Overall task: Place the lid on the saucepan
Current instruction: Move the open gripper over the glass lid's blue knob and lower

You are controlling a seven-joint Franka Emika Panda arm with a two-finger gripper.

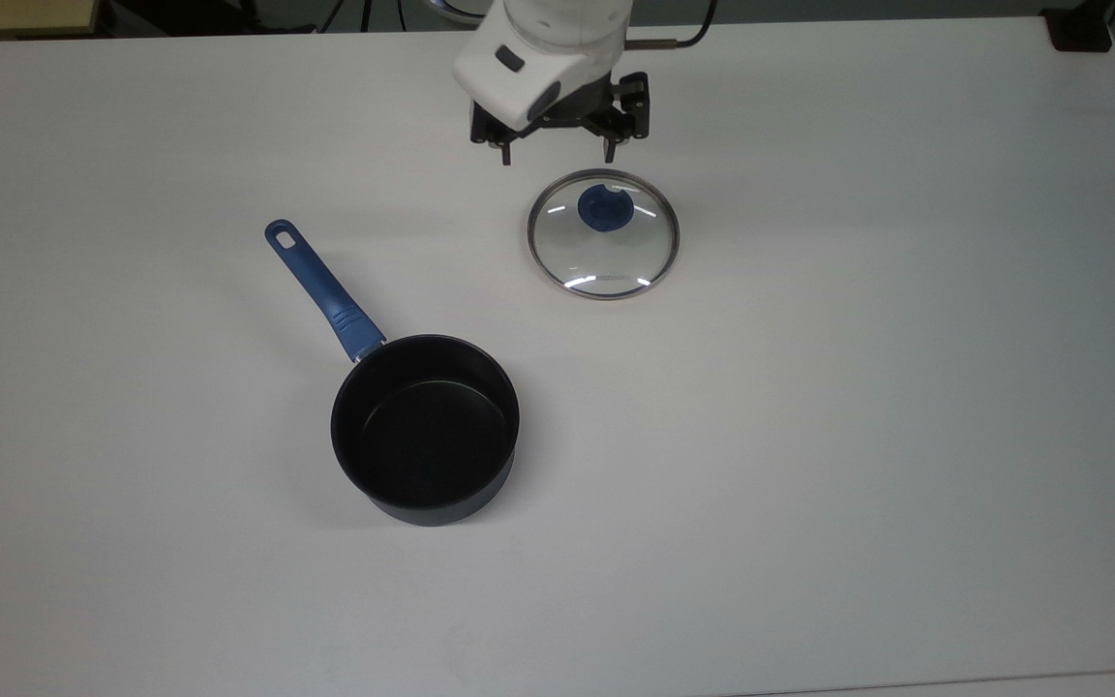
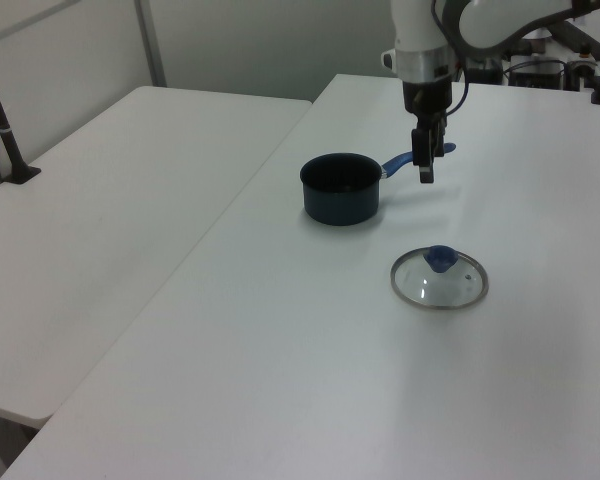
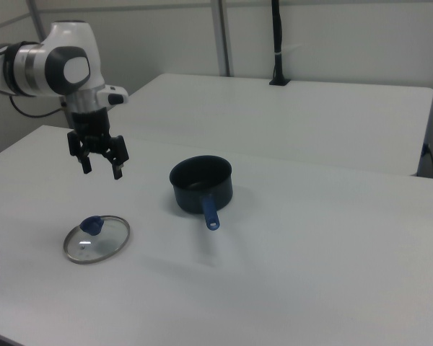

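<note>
A white table (image 1: 858, 436) carried two things, well apart from each other with bare surface all round. The lid (image 1: 603, 233), clear glass with a thin metal rim and a blue knob (image 1: 604, 208), lay flat on the table toward the top view's upper middle, its knob up. The saucepan (image 1: 424, 426), black inside and dark grey outside, stood upright and uncovered toward the top view's lower left of the lid, its long blue handle (image 1: 322, 288) reaching up and to the top view's left, an end hole in the tip. Both sat far from the table's edges. The gripper (image 1: 557, 152) hung in the air above the table, released, its two dark fingers spread wide and holding nothing; in the top view it sat just above the lid's upper rim. The right view showed the gripper (image 3: 100, 165) clearly raised off the surface, above the lid (image 3: 97, 238), with open air between them. In the left view the gripper (image 2: 425, 171) overlapped the handle's far end, with the lid (image 2: 440, 279) nearer the camera. The left view and right view also showed a second white table (image 2: 100, 230) butted alongside, with an upright dark pole (image 3: 276, 43) at its far edge. No writing on the lid could be read.
</note>
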